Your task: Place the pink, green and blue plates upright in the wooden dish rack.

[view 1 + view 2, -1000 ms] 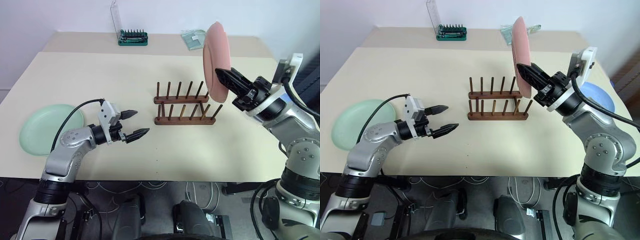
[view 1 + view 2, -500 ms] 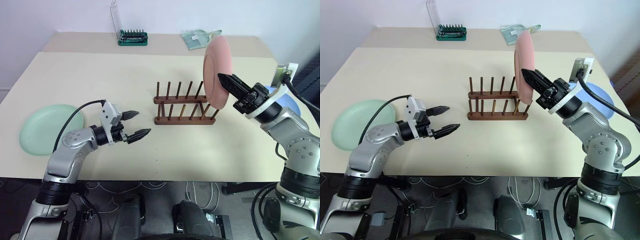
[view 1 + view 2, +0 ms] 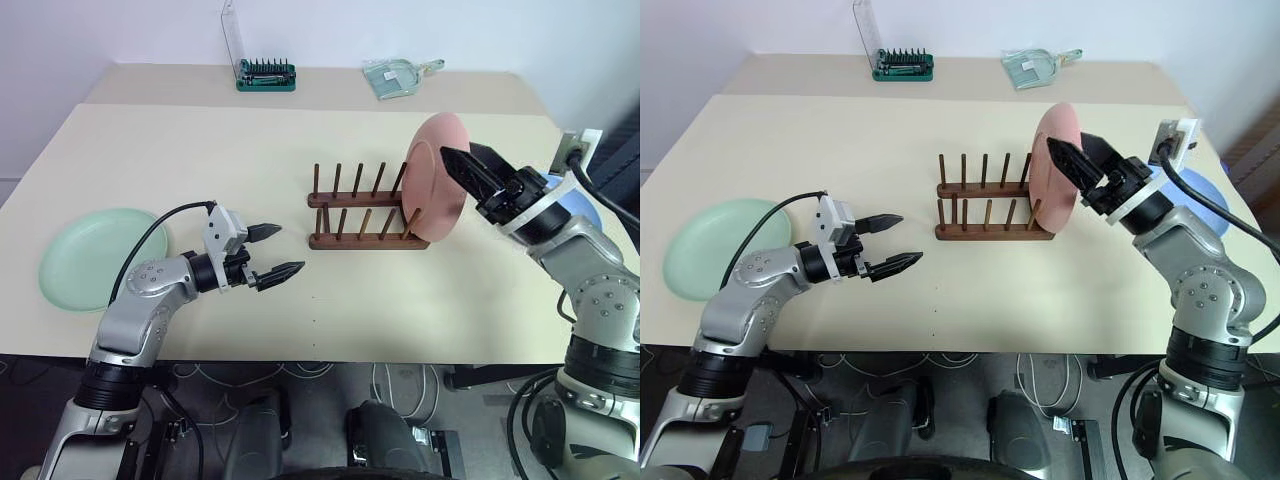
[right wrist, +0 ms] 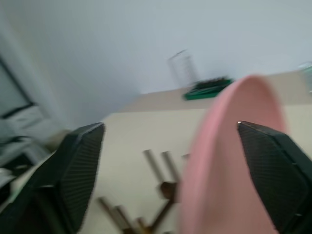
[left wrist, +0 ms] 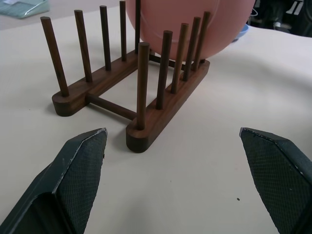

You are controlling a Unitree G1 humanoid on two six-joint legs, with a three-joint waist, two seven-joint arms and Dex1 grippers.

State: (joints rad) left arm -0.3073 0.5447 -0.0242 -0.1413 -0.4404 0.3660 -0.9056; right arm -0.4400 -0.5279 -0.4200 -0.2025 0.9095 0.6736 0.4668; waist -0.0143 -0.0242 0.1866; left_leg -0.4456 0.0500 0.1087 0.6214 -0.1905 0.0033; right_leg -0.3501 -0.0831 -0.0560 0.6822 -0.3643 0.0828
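On table, head views: pink plate [image 3: 436,178] upright at right end of wooden dish rack [image 3: 363,212]; right hand [image 3: 478,170] spread wide astride its rim. Green plate [image 3: 98,256] flat, far left, nearest left hand [image 3: 272,250], wide, empty. Blue plate [image 3: 1196,192] behind right arm.

Left wrist view: rack rails run lengthwise away; near slots free.

Right wrist view: plate between parted fingers [image 4: 78,161].

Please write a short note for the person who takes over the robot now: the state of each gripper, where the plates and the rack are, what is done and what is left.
Left gripper: open, empty, hovering over the table left of the wooden rack.
Right gripper: open, fingers on either side of the pink plate's rim, no longer clamped.
Pink plate: standing upright at the rack's right end, tilted against the pegs.
Green plate: flat on the table, far left.
Blue plate: flat, far right, mostly hidden behind the right arm.
Done: pink plate placed. Left: withdraw the right gripper, then rack the green and blue plates.
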